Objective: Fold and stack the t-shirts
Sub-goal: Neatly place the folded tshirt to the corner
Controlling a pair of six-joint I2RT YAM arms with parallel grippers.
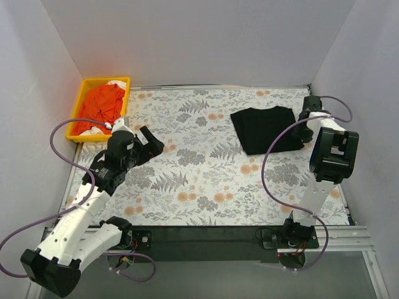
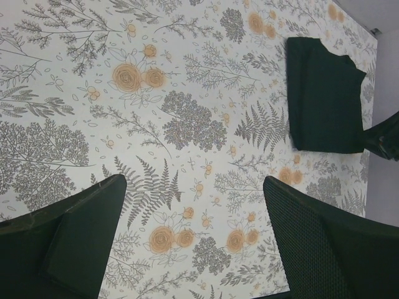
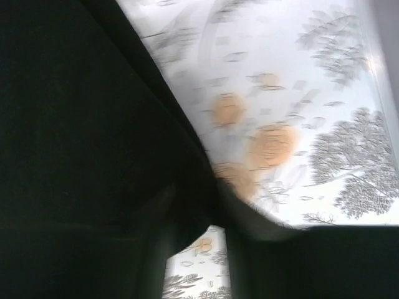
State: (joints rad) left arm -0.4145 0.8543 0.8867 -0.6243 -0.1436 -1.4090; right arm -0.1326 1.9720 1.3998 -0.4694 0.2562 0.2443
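Nearest the overhead camera are the arm bases (image 1: 293, 235). Beyond them, the black t-shirt (image 1: 265, 129) lies folded on the floral table (image 1: 199, 187), right of centre. Orange garments (image 1: 103, 103) lie heaped in the yellow tray (image 1: 84, 82) at the far left (judgement: one fold done, the rest pending). The right gripper (image 1: 303, 132) is at the shirt's right edge.

Left wrist view: the left gripper (image 2: 193, 187) is spread wide and holds nothing, well apart from the shirt.

Right wrist view: black cloth lies against the fingers, but blur hides whether they pinch it.
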